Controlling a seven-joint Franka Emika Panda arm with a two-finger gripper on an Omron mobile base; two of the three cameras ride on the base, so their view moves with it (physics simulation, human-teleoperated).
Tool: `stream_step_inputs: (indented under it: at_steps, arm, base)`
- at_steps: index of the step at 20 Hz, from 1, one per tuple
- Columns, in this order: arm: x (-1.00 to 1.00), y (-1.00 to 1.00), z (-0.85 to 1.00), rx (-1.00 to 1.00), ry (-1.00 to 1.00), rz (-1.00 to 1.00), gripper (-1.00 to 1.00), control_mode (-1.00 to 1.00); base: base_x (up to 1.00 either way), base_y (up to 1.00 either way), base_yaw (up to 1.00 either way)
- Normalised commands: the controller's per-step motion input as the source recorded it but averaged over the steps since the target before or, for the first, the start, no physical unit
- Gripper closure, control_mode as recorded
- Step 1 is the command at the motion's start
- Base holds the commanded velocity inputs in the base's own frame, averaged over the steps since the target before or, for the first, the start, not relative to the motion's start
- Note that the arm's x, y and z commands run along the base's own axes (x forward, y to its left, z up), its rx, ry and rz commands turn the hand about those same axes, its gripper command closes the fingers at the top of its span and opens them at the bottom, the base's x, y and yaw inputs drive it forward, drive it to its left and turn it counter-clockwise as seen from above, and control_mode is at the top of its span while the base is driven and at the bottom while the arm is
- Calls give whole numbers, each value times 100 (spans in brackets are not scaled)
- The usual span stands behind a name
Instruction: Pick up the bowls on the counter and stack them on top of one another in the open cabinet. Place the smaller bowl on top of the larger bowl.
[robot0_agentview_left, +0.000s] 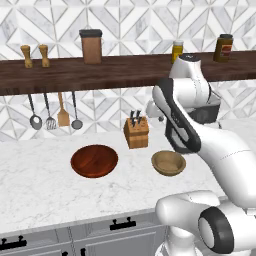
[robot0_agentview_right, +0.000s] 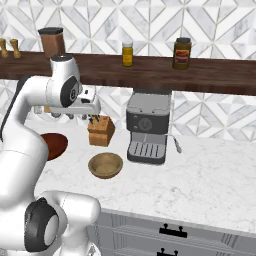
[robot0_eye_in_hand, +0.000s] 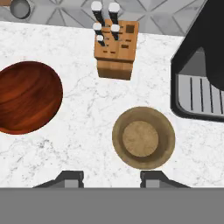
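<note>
My gripper hangs above the white marble counter, its jaws parted and holding nothing. In the hand view, the smaller bowl sits lower center-right, just above my fingertips. The larger bowl lies at the left edge, apart from it.

Base cameras: we look forward and down from behind-left and behind-right, sharing the desk; hand camera looks straight down, closer.
</note>
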Motion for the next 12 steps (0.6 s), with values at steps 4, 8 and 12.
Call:
stream_step_inputs:
  at_steps: [4, 8, 12]
  arm:
    - [-32, -36, -19, 6, 0, -11, -100, -100]
    - [-19, -100, -68, 12, 12, -41, -100, -100]
    - [2, -95, -89, 13, 10, -49, -100, -100]
  base:
    - [0, 0, 0]
    - [0, 0, 0]
    - [0, 0, 0]
